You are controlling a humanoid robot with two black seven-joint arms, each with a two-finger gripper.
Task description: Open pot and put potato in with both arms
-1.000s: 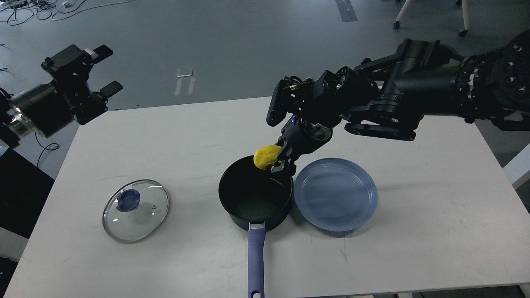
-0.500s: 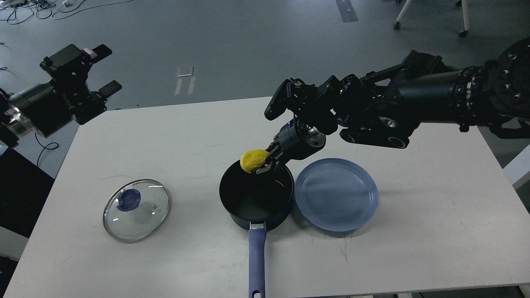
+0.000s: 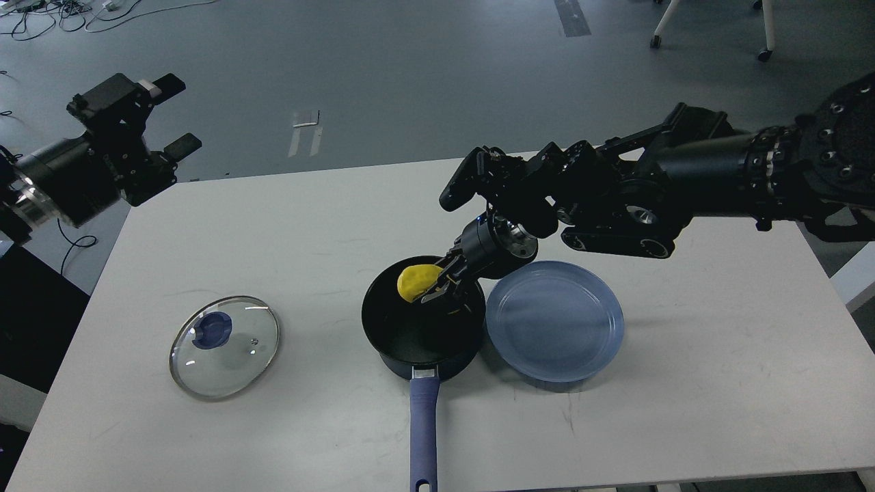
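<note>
The dark navy pot (image 3: 422, 321) stands open at the table's front middle, its blue-purple handle (image 3: 424, 437) pointing toward me. Its glass lid (image 3: 224, 346) with a blue knob lies flat on the table to the left. My right gripper (image 3: 437, 287) is shut on the yellow potato (image 3: 417, 282) and holds it inside the pot's mouth, near the far rim. My left gripper (image 3: 167, 116) is open and empty, raised off the table's far left corner.
A flat blue-grey plate (image 3: 554, 320) lies right beside the pot on its right. The white table (image 3: 683, 383) ends at a front edge near the handle's tip. Cables lie on the floor at top left.
My right gripper has carried the potato left, from above the pot's far right rim into its mouth. The left arm, lid and plate have not moved.
</note>
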